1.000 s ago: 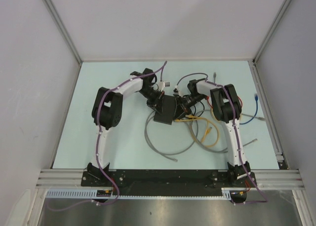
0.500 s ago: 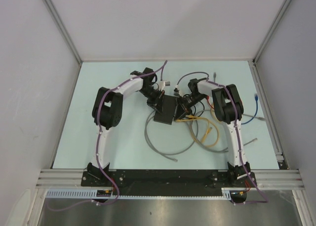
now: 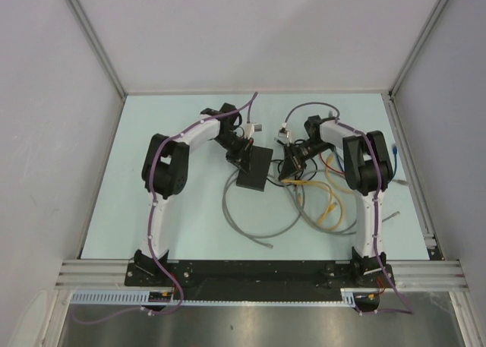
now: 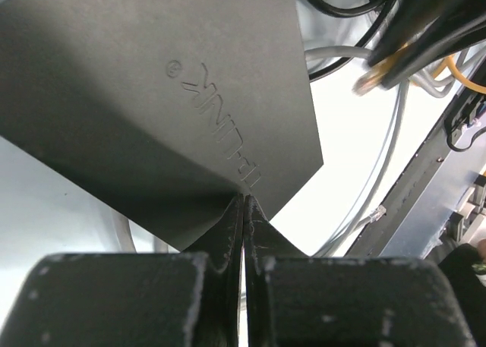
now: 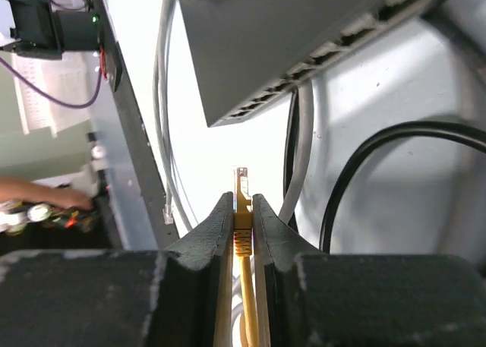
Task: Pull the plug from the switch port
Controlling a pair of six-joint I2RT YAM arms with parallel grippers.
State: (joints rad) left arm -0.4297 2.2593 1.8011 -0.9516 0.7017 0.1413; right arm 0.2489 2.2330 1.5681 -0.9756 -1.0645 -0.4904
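The right gripper (image 5: 243, 204) is clamped on the yellow cable (image 5: 243, 248) just behind its plug (image 5: 241, 178). The plug tip points toward the switch (image 5: 288, 36) but stands apart from the port row (image 5: 326, 51), so the plug is judged to be out of its port. Draw it straight back along the cable axis without twisting, clear of the grey cable (image 5: 302, 149) beside it.

The left gripper (image 4: 243, 210) has its fingers together, with the tips touching the top face of the switch (image 4: 152, 96). They only press and do not pinch it. Such a contact may let the switch pivot on the table (image 3: 167, 210).
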